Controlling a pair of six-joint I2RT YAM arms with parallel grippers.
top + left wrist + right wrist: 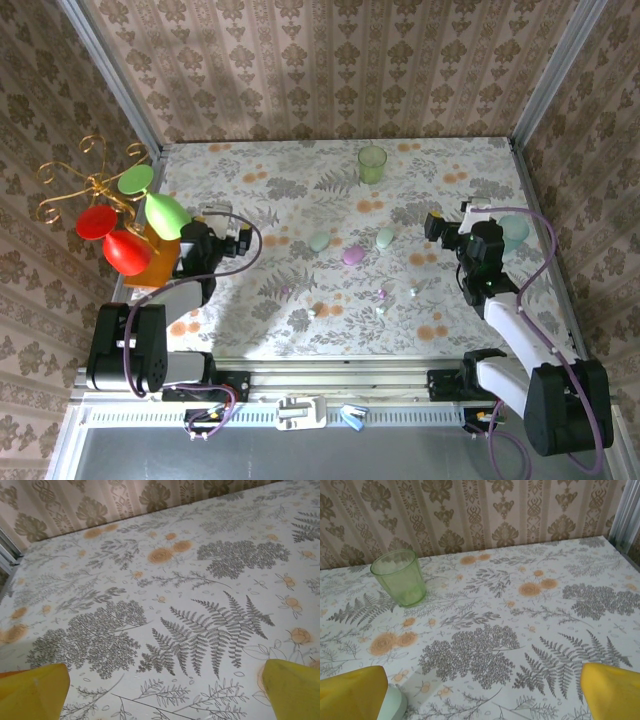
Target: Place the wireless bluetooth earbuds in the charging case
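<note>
Any print on the cases is too small to read from these views. Your left tool (226, 238) sits at the left side of the table (450, 170). The arm is folded up from its base w/ the wrist pointing right, just beside the orange block (160, 262) of the gold wire stand (75, 185) w/ its red and green drops. In the left wrist view its yellow fingers (31, 692) stand wide apart at the bottom corners, only fern-print cloth btwn them. Your right tool (437, 226) is at the right side, forearm running up from the base and wrist turned left, w/ a pale teal cup (514, 232) just beside the wrist on its outer side. In the right wrist view its fingers are spread just as wide and grip nothing. A pale mint rounded edge (395, 706) shows right by the finger at that frame's lower left; can't tell if they touch. The green cup (372, 163) stands upright at the far side. Mid-table btwn the two tools you have a mint case (319, 241), a pink-purple case (353, 255) and a second mint case (385, 237); lids open or closed, can't tell from up here. The earbuds (381, 293) lie loose on the cloth, nearer you than the cases. There's a purple one, a mint bud (413, 291) to its right and pale ones (316, 311) further left, all apart from the cases.
</note>
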